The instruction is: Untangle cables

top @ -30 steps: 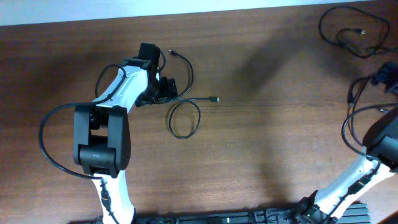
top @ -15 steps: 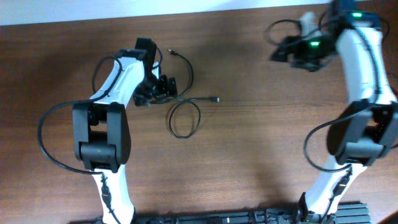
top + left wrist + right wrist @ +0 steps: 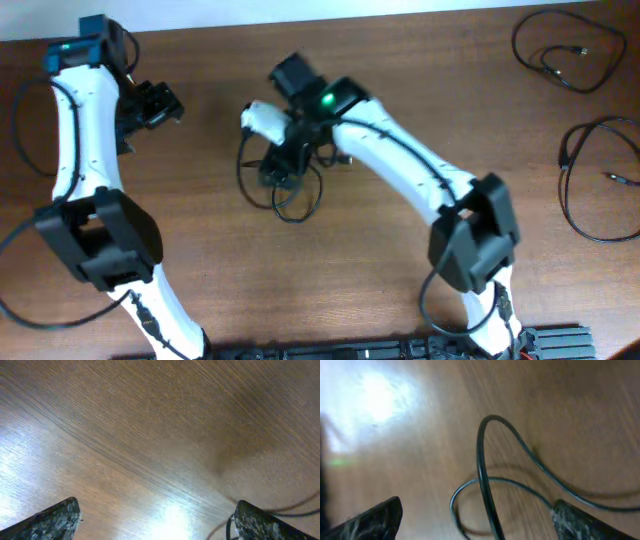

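Observation:
Three thin black cables lie apart on the wooden table. One cable (image 3: 291, 219) loops at the centre-left. My right gripper (image 3: 283, 168) is right over it, open. In the right wrist view its jaws (image 3: 477, 522) stand wide apart and the cable's loops (image 3: 484, 472) run between them, not clamped. A second cable (image 3: 516, 42) is coiled at the far right corner. A third cable (image 3: 563, 190) loops at the right edge. My left gripper (image 3: 158, 102) is open and empty at the far left, away from the cables; its jaws (image 3: 157, 525) hang over bare wood.
A thin black strand (image 3: 300, 506) shows at the lower right of the left wrist view. The table's far edge (image 3: 320, 20) meets a white surface. The right arm (image 3: 420, 165) stretches diagonally across the table's middle.
My right arm has swung from the far right across to the centre-left cable. My left gripper has left that cable and moved up to the far left. A cable now lies at the right edge.

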You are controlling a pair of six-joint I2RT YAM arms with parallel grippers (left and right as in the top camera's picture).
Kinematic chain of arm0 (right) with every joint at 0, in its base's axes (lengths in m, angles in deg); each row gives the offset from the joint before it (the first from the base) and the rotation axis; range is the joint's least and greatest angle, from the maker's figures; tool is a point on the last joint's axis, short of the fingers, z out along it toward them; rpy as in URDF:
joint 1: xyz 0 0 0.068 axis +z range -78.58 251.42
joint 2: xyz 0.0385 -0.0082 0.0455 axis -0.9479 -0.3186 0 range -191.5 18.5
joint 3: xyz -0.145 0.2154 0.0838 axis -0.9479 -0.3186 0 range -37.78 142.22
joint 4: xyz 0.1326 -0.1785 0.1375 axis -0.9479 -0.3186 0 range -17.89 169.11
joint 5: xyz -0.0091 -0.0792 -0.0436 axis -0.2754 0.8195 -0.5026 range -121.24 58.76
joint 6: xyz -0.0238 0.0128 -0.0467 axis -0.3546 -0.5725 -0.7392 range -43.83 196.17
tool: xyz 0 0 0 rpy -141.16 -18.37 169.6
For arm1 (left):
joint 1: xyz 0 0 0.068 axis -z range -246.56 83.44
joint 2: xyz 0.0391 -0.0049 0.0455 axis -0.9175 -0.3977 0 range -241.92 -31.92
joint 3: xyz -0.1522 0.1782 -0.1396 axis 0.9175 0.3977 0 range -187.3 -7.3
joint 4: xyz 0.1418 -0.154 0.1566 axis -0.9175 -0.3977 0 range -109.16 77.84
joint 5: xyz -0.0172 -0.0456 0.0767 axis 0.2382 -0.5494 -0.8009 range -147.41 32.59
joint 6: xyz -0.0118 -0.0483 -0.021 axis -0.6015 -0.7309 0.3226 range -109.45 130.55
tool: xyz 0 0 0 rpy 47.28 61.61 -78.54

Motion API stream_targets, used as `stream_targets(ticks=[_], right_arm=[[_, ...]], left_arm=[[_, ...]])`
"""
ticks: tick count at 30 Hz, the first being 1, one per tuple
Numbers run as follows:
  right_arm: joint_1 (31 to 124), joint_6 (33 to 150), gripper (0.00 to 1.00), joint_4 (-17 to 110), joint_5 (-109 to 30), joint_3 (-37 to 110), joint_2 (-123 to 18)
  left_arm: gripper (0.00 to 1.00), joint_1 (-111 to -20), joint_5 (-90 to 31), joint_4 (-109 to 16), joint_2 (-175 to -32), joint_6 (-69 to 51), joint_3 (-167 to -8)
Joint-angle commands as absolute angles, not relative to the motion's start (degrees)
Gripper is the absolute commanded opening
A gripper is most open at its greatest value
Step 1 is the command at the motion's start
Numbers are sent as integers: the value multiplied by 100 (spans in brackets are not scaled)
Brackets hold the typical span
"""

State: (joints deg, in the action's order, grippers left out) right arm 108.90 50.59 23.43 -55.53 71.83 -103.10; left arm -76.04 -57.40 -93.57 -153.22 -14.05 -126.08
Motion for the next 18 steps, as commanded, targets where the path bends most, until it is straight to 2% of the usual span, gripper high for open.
stream_targets(ticks=[1, 4, 6, 7, 10, 13, 16, 18], right_arm=[[11165, 4984, 95, 2579, -4506, 7172, -10776], [11226, 5006, 90, 2906, -4314, 7172, -10933], [11167, 5000, 99, 2987, -4091, 7172, -10933], [11132, 4914, 98, 2959, -3966, 7172, -10935], [11067, 3773, 98, 2933, -3957, 7067, -10953], [11058, 2965, 98, 3129, -3955, 6660, -10964], [11010, 2836, 99, 3942, -3955, 6208, -11020], [10957, 2840, 93, 4216, -3957, 6201, -11119]], left_arm=[[99, -7584, -5635, -9449, -14275, -1162, -12676], [99, -7484, -6306, -9545, -13516, -1175, -12485], [99, -7477, -6780, -9560, -12819, -1396, -12020], [99, -7488, -6922, -9501, -12498, -1571, -11707], [99, -7488, -6924, -8758, -11525, -1639, -10249], [99, -7488, -6920, -8336, -11169, -1875, -9277], [99, -7488, -6903, -8312, -11167, -1877, -8896], [99, -7486, -6903, -8288, -11167, -1877, -8896]])
